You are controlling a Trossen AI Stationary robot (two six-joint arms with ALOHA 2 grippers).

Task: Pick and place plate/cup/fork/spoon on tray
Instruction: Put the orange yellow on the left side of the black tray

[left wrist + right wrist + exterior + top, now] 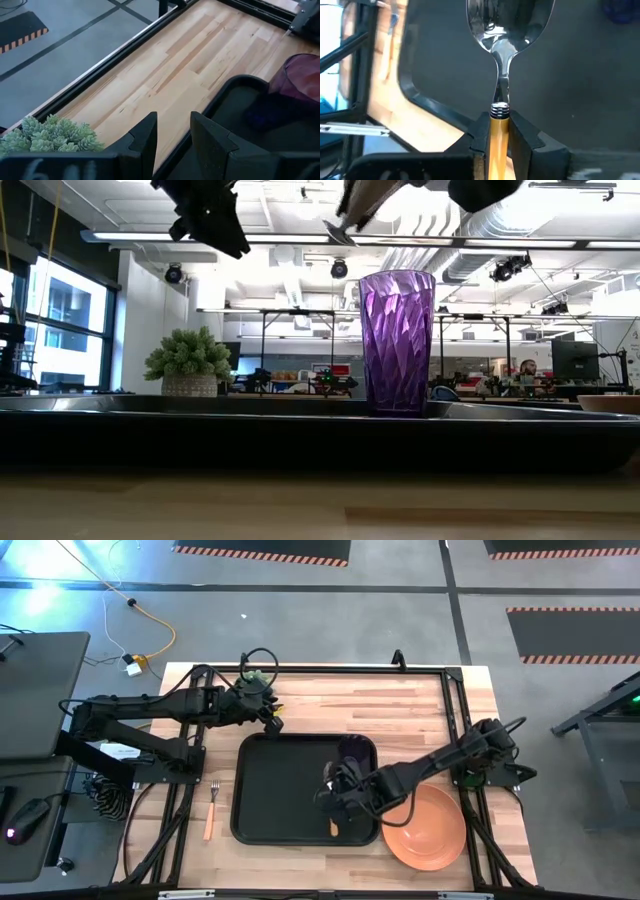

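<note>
The black tray [290,795] lies mid-table. The purple cup [355,752] stands upright on its base in the tray's far right corner and shows in the low view [397,342]. The orange plate [428,830] lies on the table right of the tray. The fork [211,810] lies on the table left of the tray. My right gripper [333,802] is over the tray's right part, shut on the spoon [507,45]. My left gripper [272,720] is open and empty above the tray's far left corner. My right gripper pinches the spoon's orange handle [498,131] between its two fingers, just behind the metal collar at the neck. The spoon lies along the fingers, and its silver bowl [510,20] sticks out ahead of them. It is lifted clear above the tray's floor.
A small green plant in a pot [258,677] stands by the table's far edge, behind my left gripper. A black frame rail [455,710] runs along the table's right side. Bare wood lies far of the tray [380,705].
</note>
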